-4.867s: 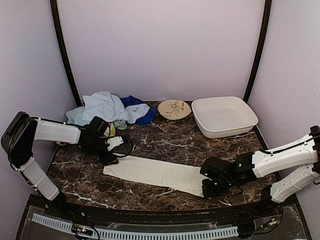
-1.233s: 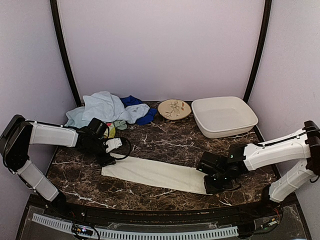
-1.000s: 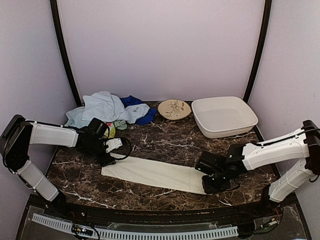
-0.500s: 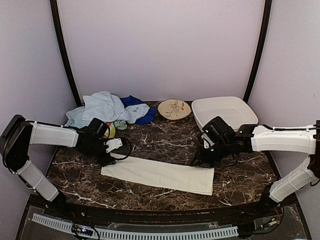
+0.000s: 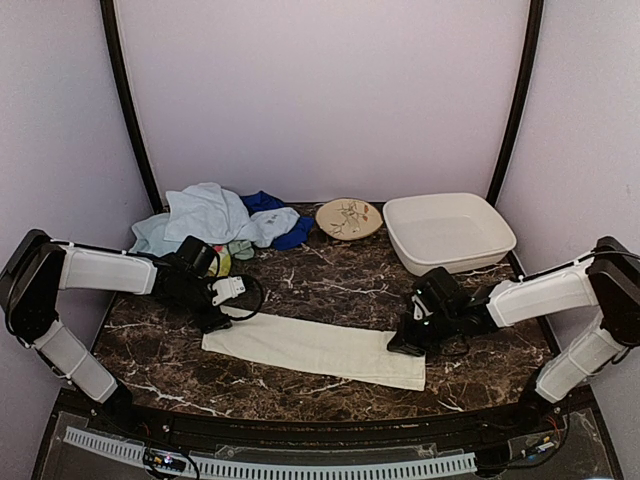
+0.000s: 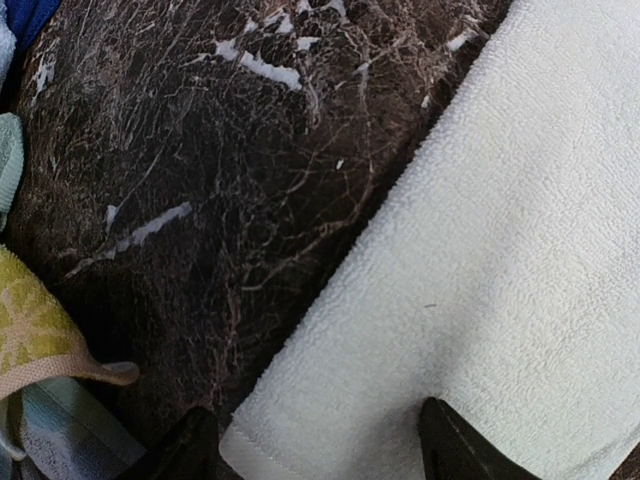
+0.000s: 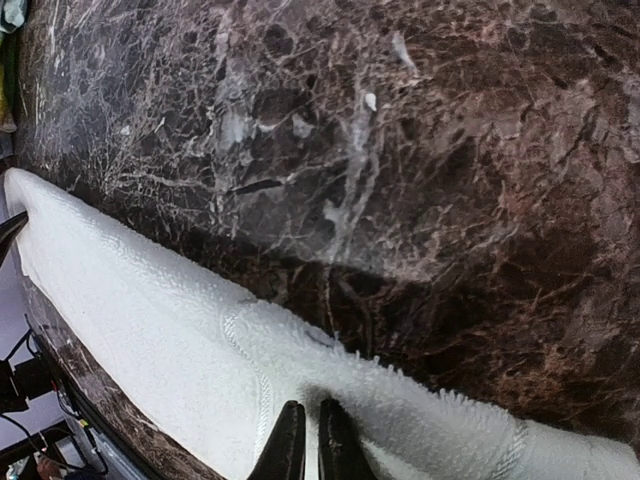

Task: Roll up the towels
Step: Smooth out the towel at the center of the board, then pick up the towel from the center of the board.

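Dark marbled worktop (image 5: 330, 280): cream towel (image 5: 310, 348) spread flat at lower centre, heap of towels (image 5: 215, 215) upper left, patterned plate (image 5: 348, 218) centre top, white tub (image 5: 450, 262) upper right.

White moulded plastic shells on left arm (image 5: 105, 270) and right arm (image 5: 540, 292), matte black joint housings, black tapered left gripper (image 6: 320, 455), black narrow right gripper (image 7: 305, 445), thin black cable (image 5: 261, 296) looped by left wrist.

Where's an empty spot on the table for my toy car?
The bare marble in the middle, between the plate and tub behind and the cream towel in front, is free. So is the strip in front of that towel. The back left is crowded with the towel pile and the left arm.
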{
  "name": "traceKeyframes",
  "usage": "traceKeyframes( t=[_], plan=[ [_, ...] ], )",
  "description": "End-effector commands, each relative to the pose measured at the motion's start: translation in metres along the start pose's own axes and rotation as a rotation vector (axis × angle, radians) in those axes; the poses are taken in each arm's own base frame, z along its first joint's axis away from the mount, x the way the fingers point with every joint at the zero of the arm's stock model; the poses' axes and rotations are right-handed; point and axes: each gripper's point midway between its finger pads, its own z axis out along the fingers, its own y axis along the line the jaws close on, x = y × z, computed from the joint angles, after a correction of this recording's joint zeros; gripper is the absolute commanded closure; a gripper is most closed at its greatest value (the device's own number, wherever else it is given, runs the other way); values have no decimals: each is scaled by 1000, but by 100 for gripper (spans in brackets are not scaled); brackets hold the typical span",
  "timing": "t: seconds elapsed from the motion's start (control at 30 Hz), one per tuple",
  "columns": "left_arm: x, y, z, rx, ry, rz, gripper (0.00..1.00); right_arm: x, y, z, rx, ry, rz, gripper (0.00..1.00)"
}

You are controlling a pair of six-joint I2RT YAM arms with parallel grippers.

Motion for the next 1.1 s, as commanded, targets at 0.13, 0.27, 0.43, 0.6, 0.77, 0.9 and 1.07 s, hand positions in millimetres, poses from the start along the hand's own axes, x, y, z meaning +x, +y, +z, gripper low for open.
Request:
traceKeyframes(
  t=[0.13,0.27,0.43,0.6,0.77,0.9,1.07],
  plan=[
    [15,-2,0,-19,56,24,29,8,-29,-2,67,-16,87,100],
    [17,-1,0,-26,60,29,29,17,-39,-9,98,-3,74,100],
    [16,0,-1,-26,64,25,28,14,-40,-29,160,-6,0,79],
    [9,1,-5,-13,51,13,27,-15,-25,-63,202,-105,-75,50],
    [-2,2,-16,18,28,-13,24,-22,-43,-62,322,-97,-112,39],
    [-13,1,-29,46,0,-23,21,-18,-56,-50,376,-59,-131,38],
    [-13,-5,-39,73,-12,-9,18,-10,-58,-41,344,-29,-135,41]
  ],
)
